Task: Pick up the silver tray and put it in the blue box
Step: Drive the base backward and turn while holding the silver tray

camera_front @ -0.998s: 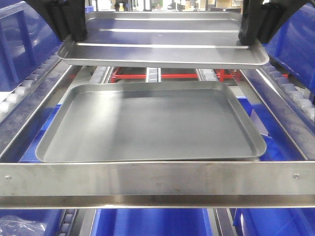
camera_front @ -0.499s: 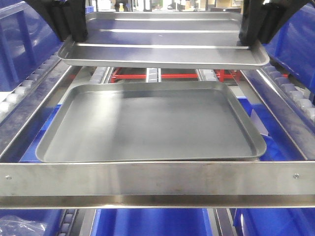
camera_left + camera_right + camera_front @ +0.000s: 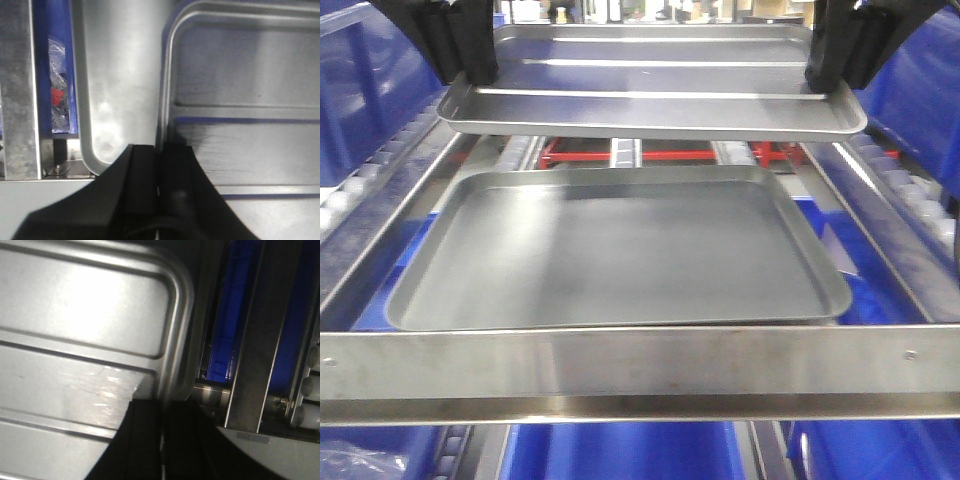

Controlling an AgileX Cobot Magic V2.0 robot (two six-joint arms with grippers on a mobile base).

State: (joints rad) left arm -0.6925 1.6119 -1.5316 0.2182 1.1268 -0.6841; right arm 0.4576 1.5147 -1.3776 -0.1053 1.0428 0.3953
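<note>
Front-facing view: left gripper [image 3: 470, 80] and right gripper [image 3: 826, 80] pinch silver tray [image 3: 650, 78] rims, arms cropped above

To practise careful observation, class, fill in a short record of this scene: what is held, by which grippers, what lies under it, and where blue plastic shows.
held item: silver tray, lifted, roughly level
left gripper: shut on the tray's rim
right gripper: shut on the opposite rim
beneath: dull grey tray on the metal frame, clear of the silver tray
blue box: blue plastic shows below the frame; silver tray not yet in it
</note>
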